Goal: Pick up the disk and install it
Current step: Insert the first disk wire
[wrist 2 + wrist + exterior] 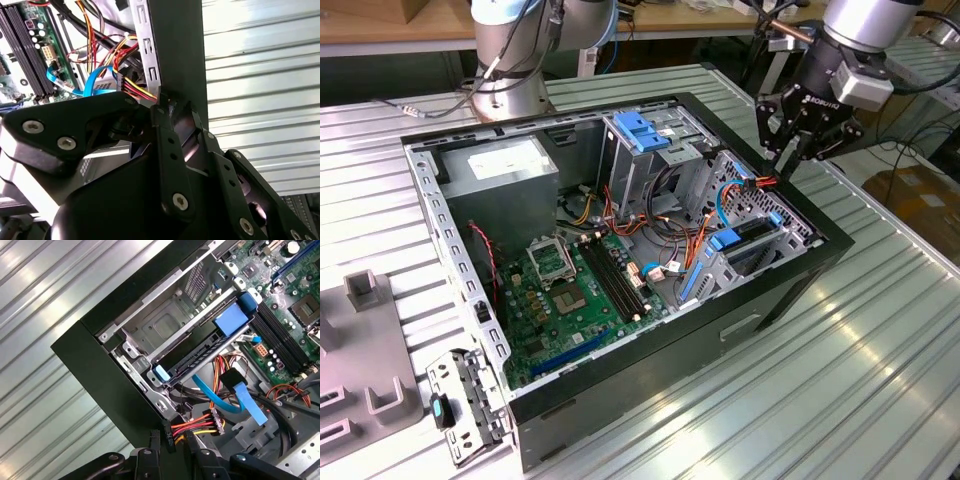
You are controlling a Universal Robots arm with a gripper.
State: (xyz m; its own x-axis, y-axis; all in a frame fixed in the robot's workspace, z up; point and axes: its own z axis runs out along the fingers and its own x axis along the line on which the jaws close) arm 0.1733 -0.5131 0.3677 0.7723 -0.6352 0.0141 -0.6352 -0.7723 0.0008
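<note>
My gripper (785, 165) hangs over the open computer case (835, 245), at its wall on the exterior view's right. Its tips (170, 442) are right at a black connector (168, 432) on a bundle of red, yellow and black wires (197, 424). The same tips (175, 107) sit against the case's dark wall in the second wrist view. A flat dark slab that looks like the disk (200, 359) lies edge-on in the drive bay between blue clips, label hidden. From outside, this bay (752, 238) is just below the gripper.
A motherboard (575, 300) covers the case floor. A grey power-supply box (505, 170) sits at the back left, and a metal cage with a blue top (645, 135) at the back middle. Blue ribbon cables (220, 400) run near the bay. Grey fixtures (365, 360) stand on the ribbed table.
</note>
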